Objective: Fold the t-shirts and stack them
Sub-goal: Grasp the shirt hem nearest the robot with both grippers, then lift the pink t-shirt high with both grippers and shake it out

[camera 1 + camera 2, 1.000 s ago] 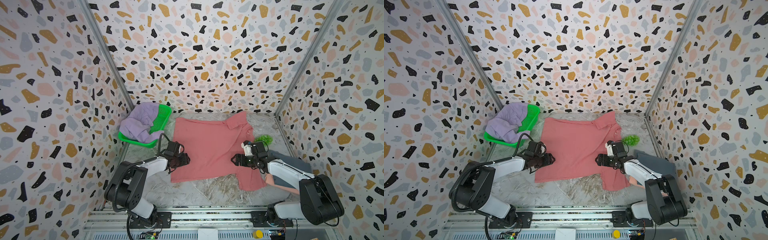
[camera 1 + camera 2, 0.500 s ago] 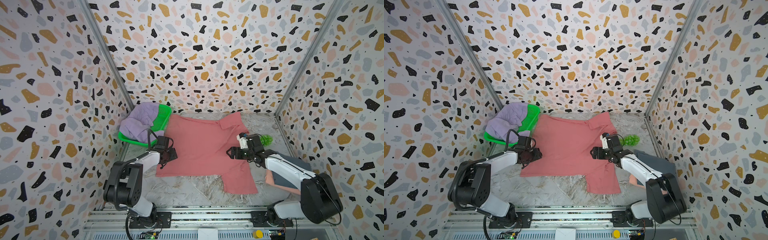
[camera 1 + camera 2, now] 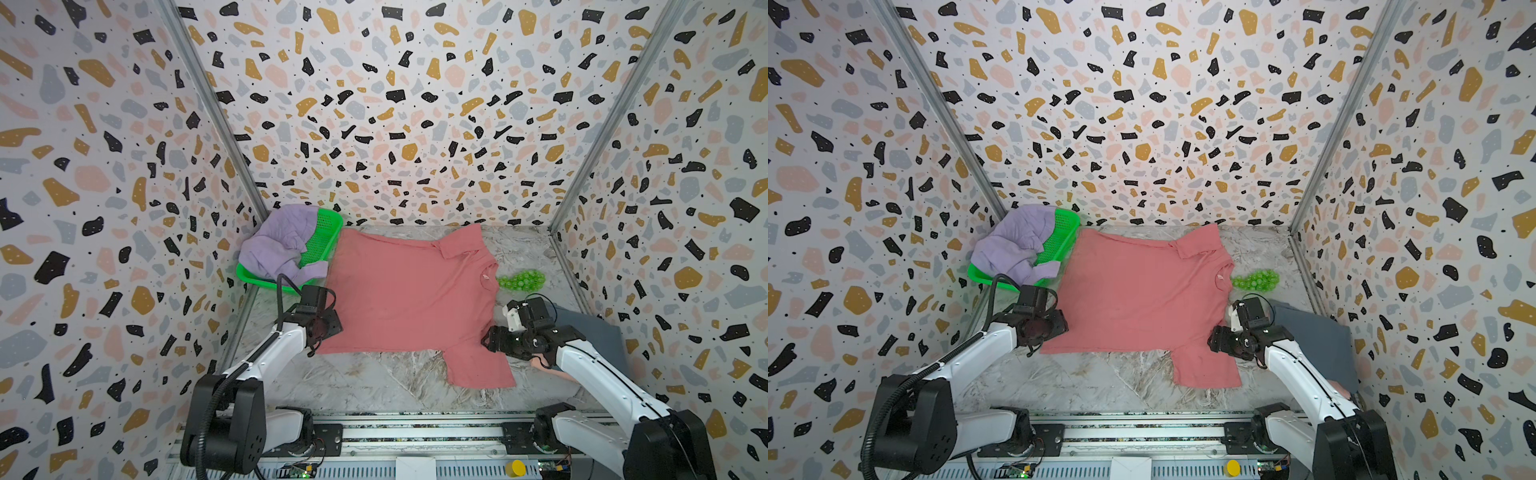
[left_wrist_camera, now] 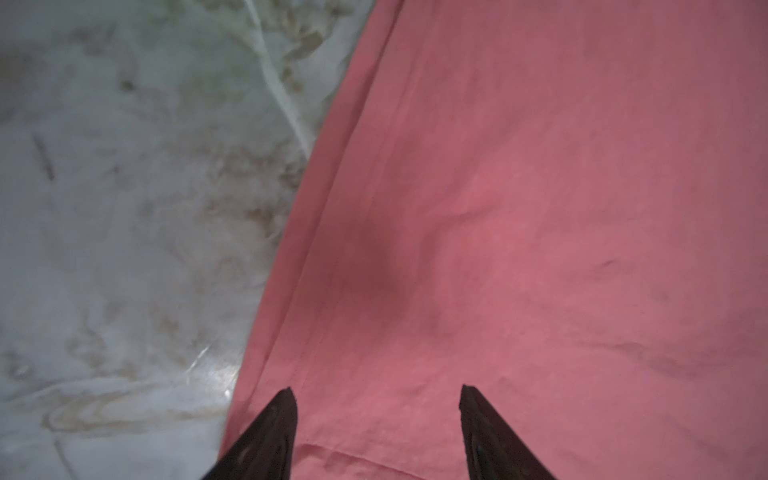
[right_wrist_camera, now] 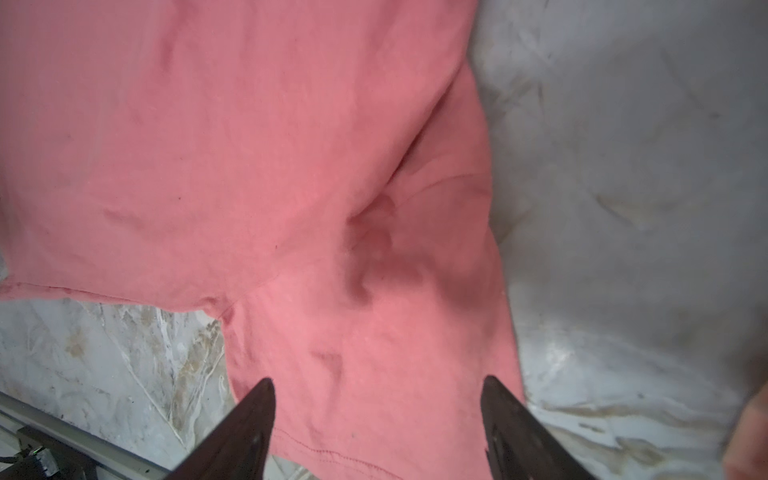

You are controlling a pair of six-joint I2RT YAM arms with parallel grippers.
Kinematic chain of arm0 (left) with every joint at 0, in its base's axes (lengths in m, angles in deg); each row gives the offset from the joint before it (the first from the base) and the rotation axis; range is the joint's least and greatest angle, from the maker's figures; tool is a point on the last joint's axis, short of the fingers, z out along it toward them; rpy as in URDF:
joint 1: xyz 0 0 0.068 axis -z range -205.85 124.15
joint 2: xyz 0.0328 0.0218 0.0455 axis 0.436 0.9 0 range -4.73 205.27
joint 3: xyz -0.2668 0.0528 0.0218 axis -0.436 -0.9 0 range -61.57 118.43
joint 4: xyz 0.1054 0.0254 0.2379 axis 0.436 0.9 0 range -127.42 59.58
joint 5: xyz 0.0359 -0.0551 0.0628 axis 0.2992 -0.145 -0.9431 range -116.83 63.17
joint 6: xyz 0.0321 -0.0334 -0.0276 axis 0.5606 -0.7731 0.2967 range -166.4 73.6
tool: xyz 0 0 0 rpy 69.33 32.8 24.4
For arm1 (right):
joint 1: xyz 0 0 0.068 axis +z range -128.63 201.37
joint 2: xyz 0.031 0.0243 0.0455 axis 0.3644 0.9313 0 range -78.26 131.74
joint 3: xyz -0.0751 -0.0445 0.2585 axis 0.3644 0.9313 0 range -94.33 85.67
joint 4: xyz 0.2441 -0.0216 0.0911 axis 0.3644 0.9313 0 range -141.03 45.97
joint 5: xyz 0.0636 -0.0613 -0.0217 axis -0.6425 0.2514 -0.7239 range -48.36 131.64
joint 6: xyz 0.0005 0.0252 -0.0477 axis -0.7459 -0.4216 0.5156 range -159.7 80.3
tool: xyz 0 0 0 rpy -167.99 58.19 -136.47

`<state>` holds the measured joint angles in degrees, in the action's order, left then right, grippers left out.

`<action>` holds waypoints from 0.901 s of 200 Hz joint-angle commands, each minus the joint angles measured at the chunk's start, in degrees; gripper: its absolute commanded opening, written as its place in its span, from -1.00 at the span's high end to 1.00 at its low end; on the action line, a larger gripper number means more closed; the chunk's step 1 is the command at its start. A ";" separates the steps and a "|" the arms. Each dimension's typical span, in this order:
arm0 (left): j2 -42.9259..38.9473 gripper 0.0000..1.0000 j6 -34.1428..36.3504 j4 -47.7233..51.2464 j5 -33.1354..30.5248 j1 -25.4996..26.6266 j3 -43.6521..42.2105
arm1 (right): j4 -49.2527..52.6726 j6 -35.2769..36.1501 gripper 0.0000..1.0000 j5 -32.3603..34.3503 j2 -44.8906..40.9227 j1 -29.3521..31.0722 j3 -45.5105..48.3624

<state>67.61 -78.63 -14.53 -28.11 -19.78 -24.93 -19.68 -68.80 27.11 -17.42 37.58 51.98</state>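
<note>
Four tees: coral-red tee (image 3: 399, 291) flat at centre, lilac tee (image 3: 274, 245) in one green basket (image 3: 320, 243), slate-grey tee (image 3: 598, 332), peach tee (image 3: 559, 376) at right. Neck label (image 3: 485, 276) unreadable. Left gripper (image 4: 374, 395), right gripper (image 5: 378, 382) parted, empty, over coral-red.

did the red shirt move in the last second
Yes. The red shirt has slid left, toward the green basket; its far left corner now lies right beside the basket's rim.

Both top views high, looking down at whole table (image 3: 374, 382), wrist views close over coral-red t-shirt (image 4: 540, 208)
</note>
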 commanded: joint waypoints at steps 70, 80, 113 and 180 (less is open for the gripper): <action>1.04 -0.30 -5.12 -3.04 2.54 -7.20 -4.12 | 10.36 -17.32 -0.74 19.47 2.21 12.02 1.36; 1.90 -0.29 -5.20 -2.41 3.33 -7.27 -4.25 | 11.68 -19.41 -0.76 21.40 2.01 13.12 1.09; 0.16 -0.25 -6.65 1.45 3.91 -7.21 -6.25 | 11.62 -25.07 -0.81 20.67 1.91 13.83 4.67; 8.39 0.10 -5.61 -5.15 8.95 -7.21 -8.25 | 1.29 -20.14 -0.23 16.39 8.85 14.93 7.78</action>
<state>69.07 -84.51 -18.86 -24.33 -26.91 -31.18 -12.12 -91.34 47.51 -14.47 51.52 58.25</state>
